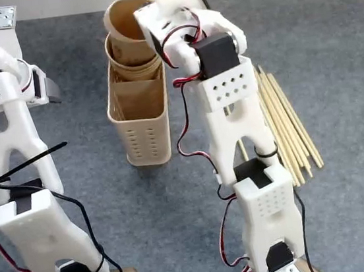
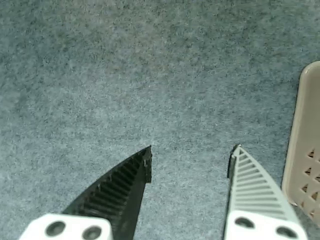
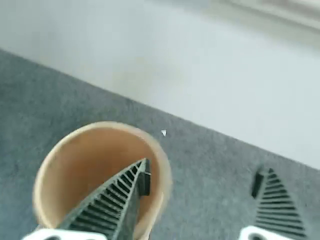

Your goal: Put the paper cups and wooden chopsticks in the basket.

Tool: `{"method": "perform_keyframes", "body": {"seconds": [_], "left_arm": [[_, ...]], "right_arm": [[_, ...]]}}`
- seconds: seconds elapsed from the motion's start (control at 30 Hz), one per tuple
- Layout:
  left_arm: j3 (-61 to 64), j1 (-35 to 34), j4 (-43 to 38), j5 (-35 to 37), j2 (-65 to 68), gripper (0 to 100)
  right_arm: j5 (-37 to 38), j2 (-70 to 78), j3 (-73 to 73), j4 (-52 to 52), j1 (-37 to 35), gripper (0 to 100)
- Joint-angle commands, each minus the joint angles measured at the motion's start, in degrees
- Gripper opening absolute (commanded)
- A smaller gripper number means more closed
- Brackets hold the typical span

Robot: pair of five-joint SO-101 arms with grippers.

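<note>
The basket (image 1: 143,131) stands upright on the grey desk (image 1: 329,38), between the two arms. We see the paper cups (image 1: 129,59) nested in its far compartment. The top cup (image 1: 124,17) rises well above the rim and leans slightly. We cannot see to the bottom of the near compartment.

The right gripper (image 3: 205,167) hangs over the top cup with its fingers spread wide. One finger (image 3: 120,195) reaches into the cup mouth, and the other (image 3: 272,200) stands outside, well apart from the cup wall. We cannot tell whether the inner finger touches the cup. In the high view the arm's own wrist housing covers most of this gripper.

The wooden chopsticks (image 1: 289,119) lie in a loose bundle on the desk, on the side of the right arm away from the basket. The arm hides part of the bundle, so we cannot count them.

The left gripper (image 2: 192,147) hovers over bare desk near the basket's perforated wall, which is cut off at the edge of the left wrist view. Its fingers are wide apart with nothing between them.
</note>
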Motion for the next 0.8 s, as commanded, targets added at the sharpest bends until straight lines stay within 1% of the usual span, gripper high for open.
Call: {"method": "perform_keyframes", "body": {"seconds": [0.0,0.07,0.17,0.23,0.3,0.37,0.43,0.5,0.57,0.7,0.77], "left_arm": [[-0.22,0.75,-0.26,-0.26,-0.22,27],[-0.22,1.10,-0.26,-0.26,-0.22,27],[-1.45,2.51,-0.70,-0.26,-1.19,27],[-6.90,3.82,-0.62,-0.26,-2.68,27],[-12.97,4.88,-0.70,-0.18,-4.00,27],[-19.65,7.87,-0.70,-0.18,-4.79,27],[-26.07,11.38,-0.79,-0.18,-4.88,27],[-30.90,14.81,-0.70,-0.18,-4.88,27],[-33.36,17.45,-1.41,-0.18,-4.79,27],[-30.90,20.88,-4.57,-0.18,-4.79,27],[-27.65,22.02,-5.80,-0.18,-4.79,27]], "right_arm": [[0.62,-0.22,0.75,-3.12,-1.45,35.1],[0.62,1.36,3.47,-2.95,-1.54,35.1],[0.62,1.89,4.53,3.91,0.57,35.1],[0.35,0.22,0.75,10.68,3.12,35.1],[0.26,-2.24,-4.35,19.56,6.29,35.1],[0.26,-4.97,-10.42,29.49,9.19,35.1],[0.26,-8.31,-12.62,30.20,13.49,35.1],[-0.44,-10.42,-6.29,30.11,18.77,35.1],[-0.70,-10.95,3.47,30.11,21.76,35.1],[-0.62,-11.21,25.10,29.23,25.89,35.1],[-0.62,-11.47,33.19,26.33,26.86,35.1]]}}
